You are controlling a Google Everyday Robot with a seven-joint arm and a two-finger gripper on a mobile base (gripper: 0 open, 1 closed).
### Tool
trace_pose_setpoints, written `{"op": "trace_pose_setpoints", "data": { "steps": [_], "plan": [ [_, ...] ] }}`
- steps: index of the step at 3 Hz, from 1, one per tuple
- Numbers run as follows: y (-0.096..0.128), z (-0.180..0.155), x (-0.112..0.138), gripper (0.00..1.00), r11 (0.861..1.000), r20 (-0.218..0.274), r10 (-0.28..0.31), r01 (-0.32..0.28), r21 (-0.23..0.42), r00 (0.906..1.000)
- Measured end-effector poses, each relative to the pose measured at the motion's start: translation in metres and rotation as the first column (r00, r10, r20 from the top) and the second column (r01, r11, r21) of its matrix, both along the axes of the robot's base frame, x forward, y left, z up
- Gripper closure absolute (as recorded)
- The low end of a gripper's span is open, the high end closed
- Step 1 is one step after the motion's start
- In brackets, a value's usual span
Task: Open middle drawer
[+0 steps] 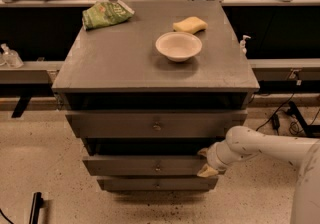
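The tool (205,162) sits on the end of a white, tubular arm (265,145) that reaches in from the cabinet's right side, low down at second-tier height. Its two tan fingertips (202,152) stand apart: one at the upper edge and one at the lower edge of the drawer front's right end. The tool is open, bracketing the panel rather than visibly clamped on it.

The target is the middle drawer (130,165), a wide, shallow grey drawer with a flat front, second of the cabinet's three. Its small round metal knob (158,168) sits at the centre of the front, and the tool is well to the right of that knob. Coming at the end of the panel looks deliberate: the exposed edge gives something to hook where the little knob offers almost nothing.

The drawer looks clearly out, so I'd say the pull is well under way. The uppermost grey drawer (115,124) and the lowest grey drawer (130,183) are untouched.

On the grey counter (115,63) atop the cabinet rest a white round bowl (178,46), a yellow sponge (190,24) and a crumpled green bag (106,14). An off-centre tug might jolt the cabinet and rattle that bowl.
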State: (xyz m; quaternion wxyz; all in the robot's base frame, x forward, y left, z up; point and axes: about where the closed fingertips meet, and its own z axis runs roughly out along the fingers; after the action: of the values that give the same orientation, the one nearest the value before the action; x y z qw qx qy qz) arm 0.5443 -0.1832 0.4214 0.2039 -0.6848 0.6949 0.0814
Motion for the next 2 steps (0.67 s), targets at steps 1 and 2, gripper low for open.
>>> {"op": "trace_pose_setpoints", "data": {
  "steps": [1,2],
  "plan": [
    [0.0,0.0032,0.0,0.43,1.0,0.0,0.0,0.0,0.0,1.0],
    [0.0,0.0041,0.0,0.25,1.0,0.0,0.0,0.0,0.0,1.0]
  ]
}}
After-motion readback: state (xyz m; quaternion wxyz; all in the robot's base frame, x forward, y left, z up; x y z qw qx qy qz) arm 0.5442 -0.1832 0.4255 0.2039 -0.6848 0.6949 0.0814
